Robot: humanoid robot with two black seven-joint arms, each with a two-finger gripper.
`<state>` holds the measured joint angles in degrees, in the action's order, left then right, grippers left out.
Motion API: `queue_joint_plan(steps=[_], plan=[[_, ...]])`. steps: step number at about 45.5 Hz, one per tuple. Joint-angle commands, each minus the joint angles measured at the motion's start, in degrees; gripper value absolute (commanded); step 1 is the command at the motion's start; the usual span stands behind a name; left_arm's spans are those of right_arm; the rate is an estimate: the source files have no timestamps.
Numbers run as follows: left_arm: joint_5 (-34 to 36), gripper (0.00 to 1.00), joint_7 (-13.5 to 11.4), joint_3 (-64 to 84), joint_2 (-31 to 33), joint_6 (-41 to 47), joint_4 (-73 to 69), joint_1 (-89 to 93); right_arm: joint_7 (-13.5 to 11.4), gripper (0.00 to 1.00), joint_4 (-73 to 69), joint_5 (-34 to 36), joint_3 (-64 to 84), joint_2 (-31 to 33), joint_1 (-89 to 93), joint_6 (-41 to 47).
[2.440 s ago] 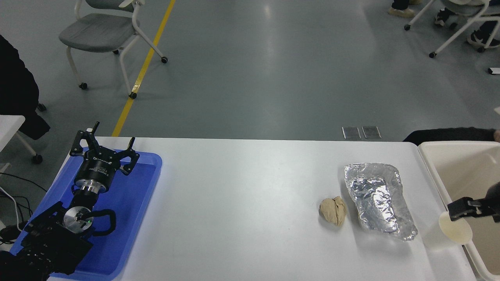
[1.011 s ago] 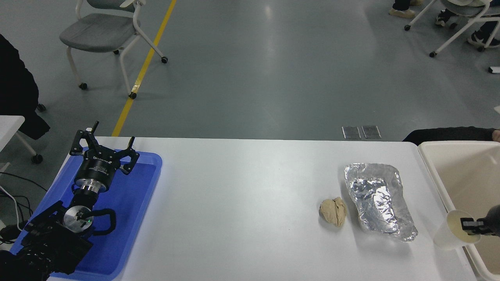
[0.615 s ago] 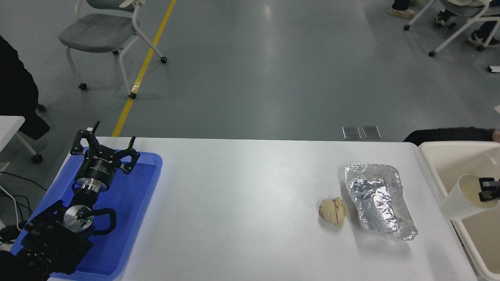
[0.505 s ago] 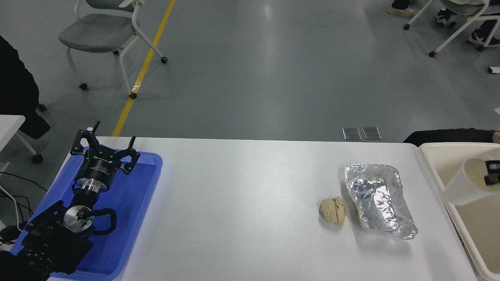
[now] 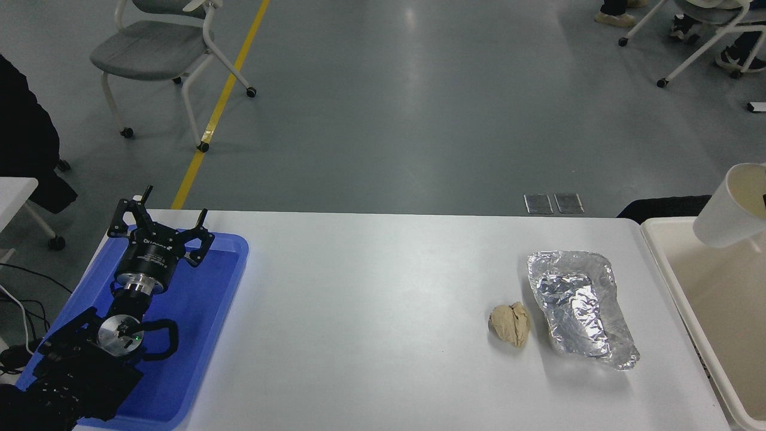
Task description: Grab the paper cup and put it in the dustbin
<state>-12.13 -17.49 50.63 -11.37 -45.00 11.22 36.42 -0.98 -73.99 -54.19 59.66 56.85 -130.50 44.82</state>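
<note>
The small white paper cup (image 5: 731, 206), tilted with its cream inside showing, is now riding much higher over the large cream-beige plastic dustbin (image 5: 664, 263), its right gripper almost out of frame, grip unreadable, so release looks near.

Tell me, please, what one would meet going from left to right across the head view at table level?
Left pincer over the blue tray → crumpled tan paper ball → crinkled silver foil tray → cream dustbin, with the white paper cup lifted above its far end at the picture's right edge.
</note>
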Motion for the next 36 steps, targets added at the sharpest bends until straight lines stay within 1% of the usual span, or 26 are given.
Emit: queue_joint_plan(steps=[1,7,15,17,20,24,29,33,36], plan=[[0.00,1.00,0.00,0.00,-0.05,0.00,-0.06,-0.04,-0.60,0.00,0.95,-0.56,1.16,-0.42,-1.52,0.18],[0.00,1.00,0.00,0.00,-0.05,0.00,-0.06,-0.04,-0.51,0.00,5.60,-1.44,0.37,3.26,3.22,0.18],[0.00,1.00,0.00,0.00,-0.05,0.00,-0.06,-0.04,0.19,0.00,16.94,-1.53,-1.91,7.58,13.59,0.18],[0.00,1.00,0.00,0.00,-0.05,0.00,0.12,-0.04,0.37,0.00,18.79,-1.53,-3.49,7.75,17.89,-2.26],[0.00,1.00,0.00,0.00,-0.05,0.00,-0.05,-0.04,1.77,0.00,21.34,-1.53,-6.74,7.75,25.62,-7.09],[0.00,1.00,0.00,0.00,-0.05,0.00,-0.06,-0.04,3.62,0.00,24.67,-1.53,-12.36,7.40,36.78,-12.55],[0.00,1.00,0.00,0.00,-0.05,0.00,-0.06,0.05,3.80,0.00,29.51,-0.92,-20.97,5.04,49.79,-18.00],[0.00,1.00,0.00,0.00,-0.05,0.00,-0.06,0.05,4.59,0.00,34.87,-0.13,-28.18,1.26,60.95,-22.04],[0.00,1.00,0.00,0.00,-0.05,0.00,0.12,0.05,4.68,0.00,39.17,0.14,-33.89,-1.55,68.25,-24.33]])
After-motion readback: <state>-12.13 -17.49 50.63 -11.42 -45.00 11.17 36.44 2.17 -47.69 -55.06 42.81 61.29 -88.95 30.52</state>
